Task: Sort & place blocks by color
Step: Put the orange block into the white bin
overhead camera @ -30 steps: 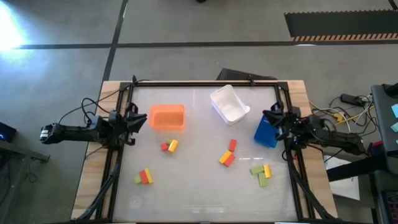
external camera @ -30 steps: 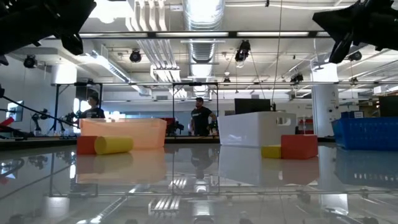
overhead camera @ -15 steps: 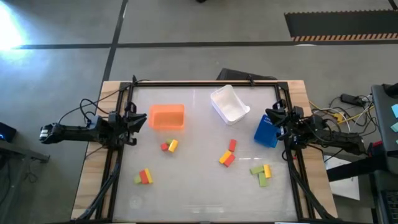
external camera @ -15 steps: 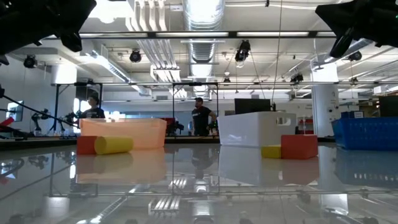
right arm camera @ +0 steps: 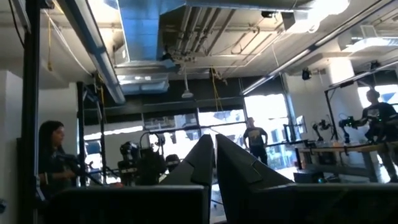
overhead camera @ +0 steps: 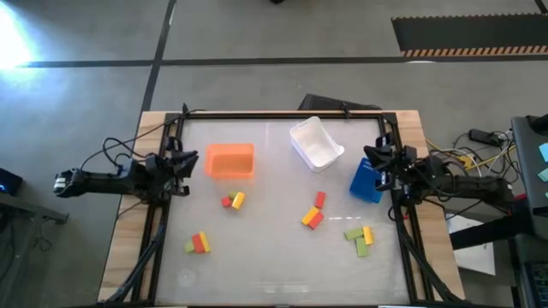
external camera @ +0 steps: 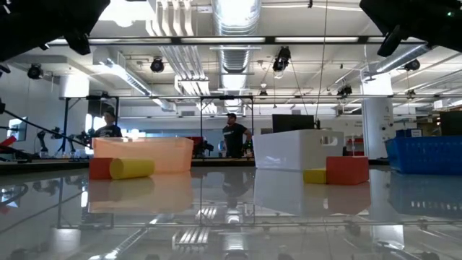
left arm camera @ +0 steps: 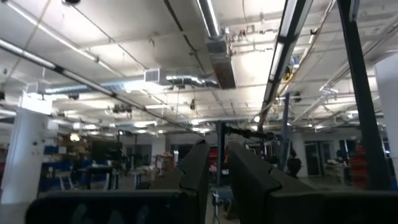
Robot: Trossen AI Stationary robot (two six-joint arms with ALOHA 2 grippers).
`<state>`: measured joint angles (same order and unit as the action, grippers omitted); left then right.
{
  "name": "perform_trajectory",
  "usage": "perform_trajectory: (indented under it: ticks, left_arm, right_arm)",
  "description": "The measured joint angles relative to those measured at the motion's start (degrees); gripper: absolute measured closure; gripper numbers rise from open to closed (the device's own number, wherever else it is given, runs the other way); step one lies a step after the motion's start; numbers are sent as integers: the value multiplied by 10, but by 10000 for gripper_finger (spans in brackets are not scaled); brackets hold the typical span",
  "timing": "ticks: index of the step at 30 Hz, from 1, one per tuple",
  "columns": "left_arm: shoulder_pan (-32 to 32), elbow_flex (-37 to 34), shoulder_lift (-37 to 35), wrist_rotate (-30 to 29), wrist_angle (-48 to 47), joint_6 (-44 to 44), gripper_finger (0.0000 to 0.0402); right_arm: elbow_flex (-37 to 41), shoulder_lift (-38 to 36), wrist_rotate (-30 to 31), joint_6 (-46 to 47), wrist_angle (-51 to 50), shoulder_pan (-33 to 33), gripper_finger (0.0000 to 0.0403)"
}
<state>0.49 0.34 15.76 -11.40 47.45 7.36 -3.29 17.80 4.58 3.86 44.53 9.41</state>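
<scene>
The blocks lie on the table in four small clusters: red, green and yellow (overhead camera: pixel 232 200), red, yellow and red (overhead camera: pixel 313 214), green and yellow (overhead camera: pixel 360 238), and green, red and yellow (overhead camera: pixel 198 243). In the low view a yellow block (external camera: pixel 131 168) and a red block (external camera: pixel 347 170) rest flat on the glossy top. My left gripper (overhead camera: pixel 186 162) hovers at the left edge beside the orange bin, its fingers (left arm camera: pixel 200 163) almost together. My right gripper (overhead camera: pixel 373 157) hovers at the right edge over the blue bin, shut (right arm camera: pixel 214 144). Both stand well above the blocks.
Three bins stand on the far half of the table: orange (overhead camera: pixel 229 160), white (overhead camera: pixel 316 143), tilted, and blue (overhead camera: pixel 363 181) under my right gripper. A black frame (overhead camera: pixel 282 115) borders the table. Cables trail off both sides. People stand in the room far behind (external camera: pixel 233 137).
Both arms have risen a little in the low view. My left gripper has drawn back slightly toward the table's left edge, and my right gripper has shifted slightly toward the far edge. The blocks and bins have stayed where they were.
</scene>
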Motion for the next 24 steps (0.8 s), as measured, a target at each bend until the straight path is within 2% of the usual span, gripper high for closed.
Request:
perform_trajectory:
  ticks: [10, 18, 24]
  left_arm:
    - [0, 0, 41, 0, 0, -10, 359]
    - [0, 0, 52, 0, 1, -10, 359]
    - [0, 0, 52, 0, 1, -12, 359]
  right_arm:
    - [-59, 101, -1, -45, -10, 0, 394]
    - [-83, 120, -5, -67, -15, 0, 394]
    - [-118, 121, -22, -65, -99, 0, 394]
